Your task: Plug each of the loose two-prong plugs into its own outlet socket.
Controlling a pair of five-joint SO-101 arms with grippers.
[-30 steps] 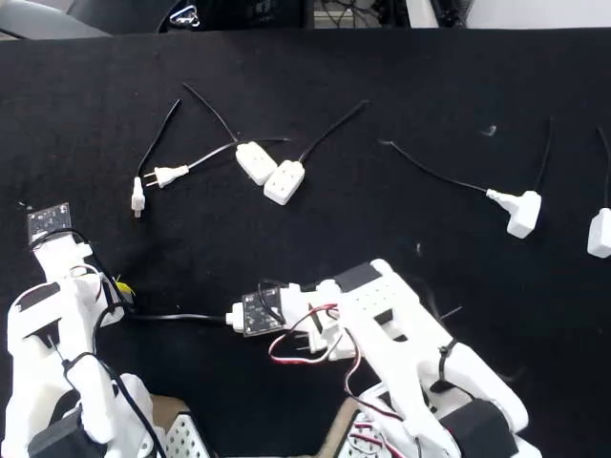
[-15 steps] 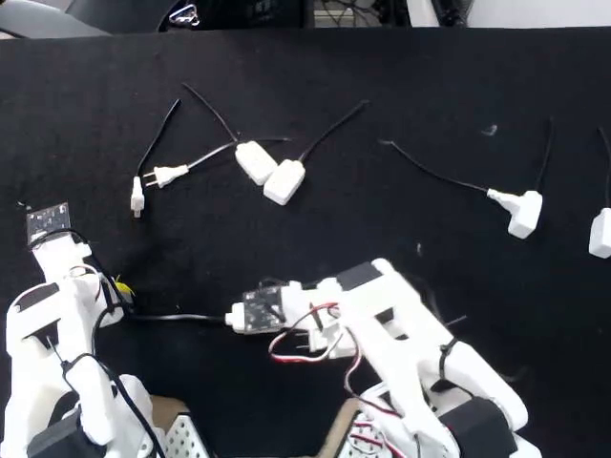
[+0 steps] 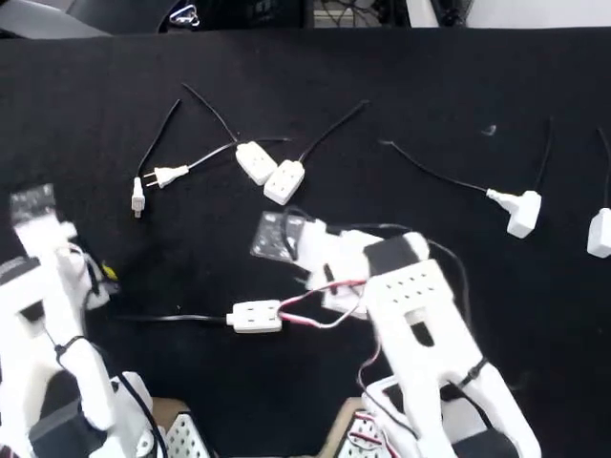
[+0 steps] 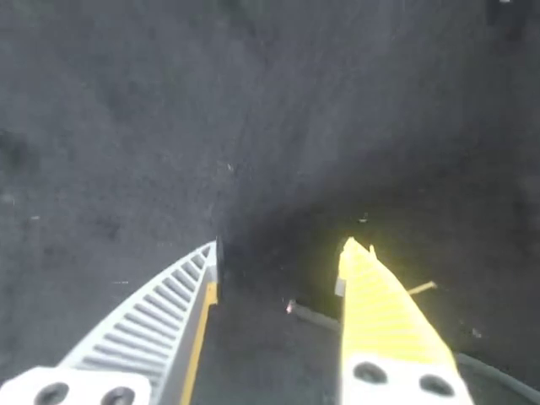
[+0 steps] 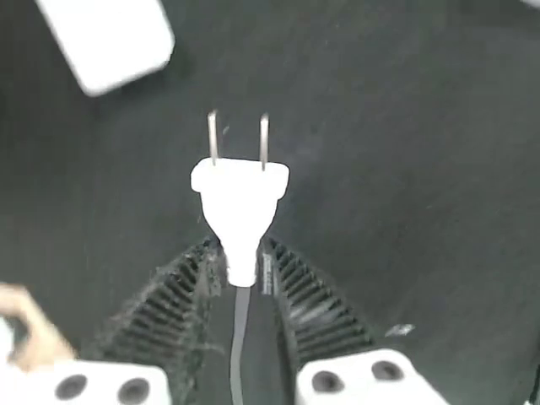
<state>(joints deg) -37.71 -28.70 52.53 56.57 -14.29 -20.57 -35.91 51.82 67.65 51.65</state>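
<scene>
- The right gripper (image 5: 240, 251) was closed on a white two-prong plug (image 5: 240, 190). Its ribbed black fingers (image 5: 308, 304) pinched the plug's neck, and the prongs pointed away from the wrist.
- A white rounded block (image 5: 105, 38) lay near the prongs, off to one side.
- The left gripper (image 4: 283, 251) stood partly open and held nothing, above the black cloth table (image 3: 430, 86).
- A white outlet socket on a black cable (image 3: 256, 316) lay between the arms.
- Farther back, a rear outlet block (image 3: 255, 162) touched a second outlet block (image 3: 284, 181). Two loose plugs lay nearby, a slanted plug (image 3: 167, 176) and an upright plug (image 3: 137, 197).
</scene>
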